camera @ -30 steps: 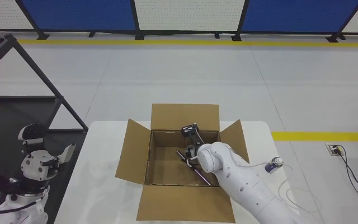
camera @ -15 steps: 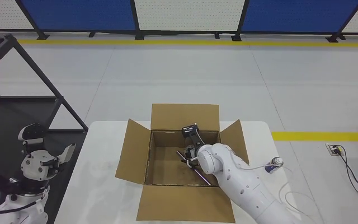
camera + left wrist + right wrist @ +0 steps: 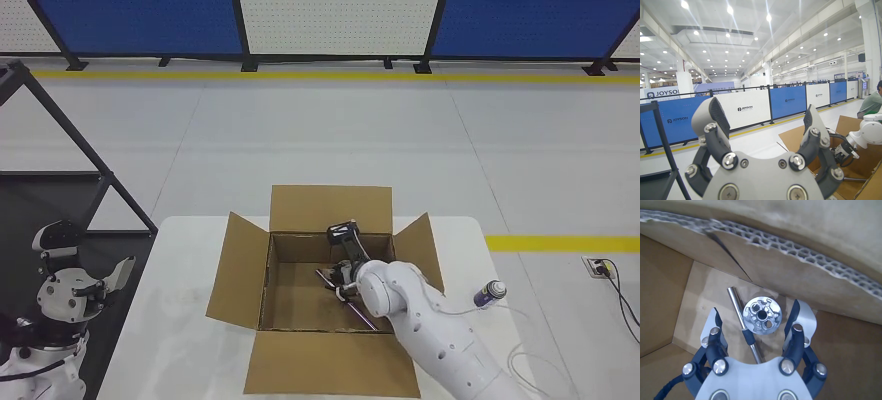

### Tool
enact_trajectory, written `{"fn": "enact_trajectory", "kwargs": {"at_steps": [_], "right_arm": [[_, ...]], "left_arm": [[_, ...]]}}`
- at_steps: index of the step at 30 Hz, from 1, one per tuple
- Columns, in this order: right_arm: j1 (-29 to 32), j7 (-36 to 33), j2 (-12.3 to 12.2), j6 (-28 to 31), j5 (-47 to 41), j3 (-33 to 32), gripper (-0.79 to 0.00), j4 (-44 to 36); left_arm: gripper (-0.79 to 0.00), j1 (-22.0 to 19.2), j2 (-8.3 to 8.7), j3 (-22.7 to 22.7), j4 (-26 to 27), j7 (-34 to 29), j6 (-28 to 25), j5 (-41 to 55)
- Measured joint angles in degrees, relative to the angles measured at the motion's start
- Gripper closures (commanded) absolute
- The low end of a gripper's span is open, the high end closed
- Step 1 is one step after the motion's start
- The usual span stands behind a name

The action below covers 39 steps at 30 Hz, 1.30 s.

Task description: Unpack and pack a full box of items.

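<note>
Packing, seemingly — hovering inside brown cardboard box (image 3: 330,208) mid-frame, right pincer (image 3: 755,307) spread over round silver metal hub (image 3: 762,317) just beside slim steel rod (image 3: 735,303). Next: rise, leave hub, withdraw.

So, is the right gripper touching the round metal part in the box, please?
Apart. The right wrist view shows the right gripper open, its jaws either side of the round metal part with a clear gap to each.
</note>
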<state>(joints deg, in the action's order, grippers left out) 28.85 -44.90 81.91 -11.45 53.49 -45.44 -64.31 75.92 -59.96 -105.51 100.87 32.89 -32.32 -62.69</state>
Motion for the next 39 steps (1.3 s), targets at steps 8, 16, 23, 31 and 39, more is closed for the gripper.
{"fn": "enact_trajectory", "kwargs": {"at_steps": [8,16,23,31,39], "right_arm": [[15.7,-4.1,-5.5,8.0,10.8,-10.1,-0.785,-28.0],[32.5,1.5,-8.8,16.5,15.6,-21.6,-0.785,-51.9],[48.5,17.3,-10.2,18.9,13.9,-34.1,-0.785,-64.8],[61.6,27.9,-10.5,16.1,0.6,-51.6,-0.785,-65.7],[57.9,20.7,-10.7,8.3,-7.5,-58.6,-0.785,-55.0]], "left_arm": [[-0.785,0.0,0.00,0.0,0.0,0.0,0.0,0.0],[-0.785,0.0,0.00,0.0,0.0,0.0,0.0,0.0],[-0.785,0.0,0.00,0.0,0.0,0.0,0.0,0.0],[-0.785,0.0,0.00,0.0,0.0,0.0,0.0,0.0],[-0.785,0.0,0.00,0.0,0.0,0.0,0.0,0.0]]}}
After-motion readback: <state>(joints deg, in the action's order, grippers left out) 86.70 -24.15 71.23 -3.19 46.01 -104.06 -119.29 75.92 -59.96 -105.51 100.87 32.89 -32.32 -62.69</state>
